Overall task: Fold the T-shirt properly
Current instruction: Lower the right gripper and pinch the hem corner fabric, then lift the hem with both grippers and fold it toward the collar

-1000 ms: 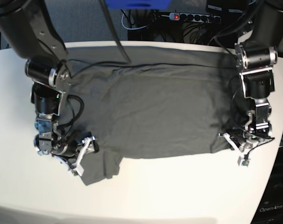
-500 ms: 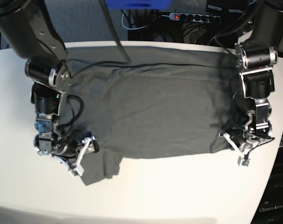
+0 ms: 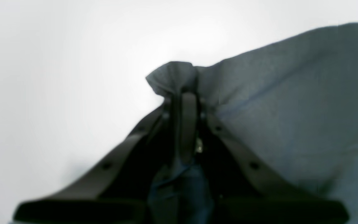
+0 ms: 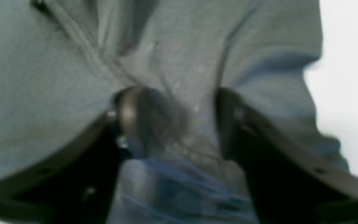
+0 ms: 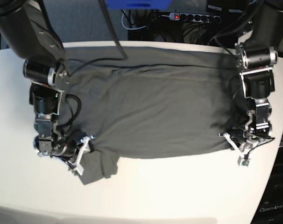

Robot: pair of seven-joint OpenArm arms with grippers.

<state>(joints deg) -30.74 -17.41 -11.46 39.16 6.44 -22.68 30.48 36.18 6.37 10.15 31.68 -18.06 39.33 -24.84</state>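
The dark olive-grey T-shirt (image 5: pixel 155 107) lies spread flat on the white table (image 5: pixel 169 186). One sleeve (image 5: pixel 102 165) is rumpled at the near left. My left gripper (image 5: pixel 228 140) is at the shirt's near right corner. In the left wrist view it (image 3: pixel 185 99) is shut on that corner, and a tuft of cloth (image 3: pixel 172 74) pokes out past the tips. My right gripper (image 5: pixel 81 155) is at the rumpled sleeve. In the right wrist view its jaws (image 4: pixel 179 124) stand apart with bunched cloth (image 4: pixel 179 77) between them, and one finger (image 4: pixel 135 118) is blurred.
A power strip (image 5: pixel 193 17) and cables lie behind the table's far edge. A dark rod (image 5: pixel 114 37) slants down onto the shirt's far left part. A blue object (image 5: pixel 137 3) hangs at the top. The table's right edge is close to my left arm (image 5: pixel 256 84).
My right arm has shifted slightly up and left, and the sleeve by its gripper has drawn in a little. The left arm has not moved.
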